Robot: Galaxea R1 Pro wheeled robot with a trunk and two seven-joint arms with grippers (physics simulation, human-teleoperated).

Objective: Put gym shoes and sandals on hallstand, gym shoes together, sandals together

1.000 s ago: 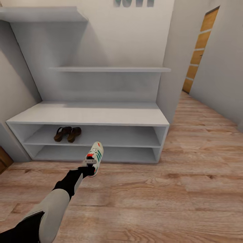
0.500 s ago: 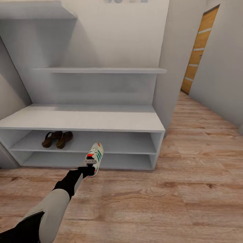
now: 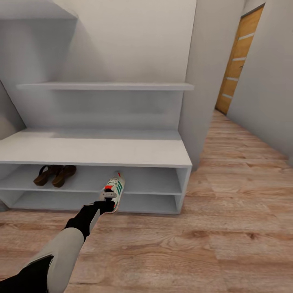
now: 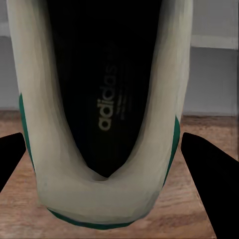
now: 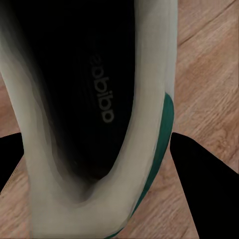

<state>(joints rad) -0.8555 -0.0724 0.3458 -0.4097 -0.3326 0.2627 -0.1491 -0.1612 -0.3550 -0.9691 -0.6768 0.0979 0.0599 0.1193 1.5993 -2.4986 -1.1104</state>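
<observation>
Gym shoe (image 3: 113, 192) sat pinched in your left pincer (image 3: 109, 202) before the hallstand (image 3: 122, 151); your right pincer (image 5: 99, 149) pinched the other gym shoe (image 5: 74, 99).

Left arm (image 3: 77, 228) extended forward, jaws clamped, right jaws likewise

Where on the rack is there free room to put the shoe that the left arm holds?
The upper open shelf is bare from the sandals to its right wall, and the bench top is bare too. Only the shelf's left end is crowded. The gym shoe hangs before that free stretch.
</observation>
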